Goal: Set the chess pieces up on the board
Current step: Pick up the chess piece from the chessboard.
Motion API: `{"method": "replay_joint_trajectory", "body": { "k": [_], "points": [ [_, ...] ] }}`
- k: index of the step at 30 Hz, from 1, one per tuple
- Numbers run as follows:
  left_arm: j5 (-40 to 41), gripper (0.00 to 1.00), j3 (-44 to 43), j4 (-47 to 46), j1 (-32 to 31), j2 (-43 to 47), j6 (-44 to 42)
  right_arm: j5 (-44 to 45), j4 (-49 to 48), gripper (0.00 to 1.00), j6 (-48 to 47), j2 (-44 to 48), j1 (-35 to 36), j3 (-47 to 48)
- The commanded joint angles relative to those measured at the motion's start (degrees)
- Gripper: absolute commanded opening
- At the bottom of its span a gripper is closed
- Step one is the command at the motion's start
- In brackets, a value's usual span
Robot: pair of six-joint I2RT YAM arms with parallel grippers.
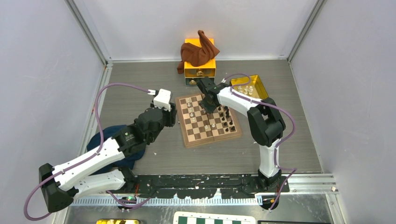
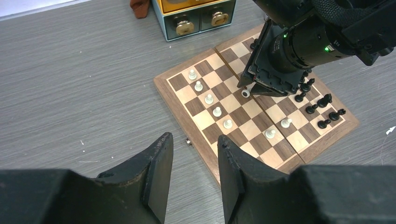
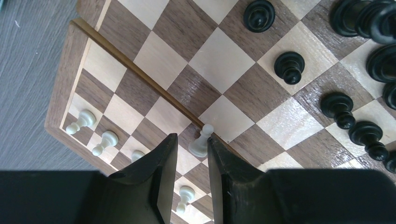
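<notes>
Two fingers of the left gripper (image 2: 195, 139) stand spread with nothing between them, just off the near-left edge of the board (image 3: 219, 56).

Only your right wrist view shows it plainly: one white pawn (image 3: 198, 144) sits between the parted fingers of the right gripper (image 3: 192, 138), near the board's centre fold. A gap shows on one side, so it is not pinched. Overhead, this pawn shows only small at the fingertips.

The left wrist view adds a diagonal row of white pawns (image 2: 208, 98) on the board's left side and the dark pieces (image 2: 322, 100) bunched on its right.

Only the overhead view gives you the yellow tray (image 1: 256, 78) with more white pieces, right of the board. Further back is a yellow drawer box (image 1: 200, 71) under a brown cloth (image 1: 198, 51).

Surface: a grey wood-grain table (image 1: 140, 84). A blue cloth (image 1: 100, 136) lies under the left arm. Pale walls close three sides.
</notes>
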State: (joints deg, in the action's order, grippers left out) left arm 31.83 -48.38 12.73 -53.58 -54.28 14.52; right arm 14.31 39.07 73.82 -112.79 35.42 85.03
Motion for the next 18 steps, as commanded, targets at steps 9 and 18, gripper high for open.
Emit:
{"method": "replay_joint_trajectory", "body": {
  "k": [9,18],
  "points": [
    [1.9,0.42,0.7,-2.1,-0.2,1.8,-1.0,-1.0,-1.2,0.36,2.7,-0.9,-0.3,-1.1],
    [2.2,0.43,1.0,-2.4,-0.2,1.5,-0.9,-0.7,-0.9,0.14,1.2,-0.3,-0.2,-0.9]
  ]
}}
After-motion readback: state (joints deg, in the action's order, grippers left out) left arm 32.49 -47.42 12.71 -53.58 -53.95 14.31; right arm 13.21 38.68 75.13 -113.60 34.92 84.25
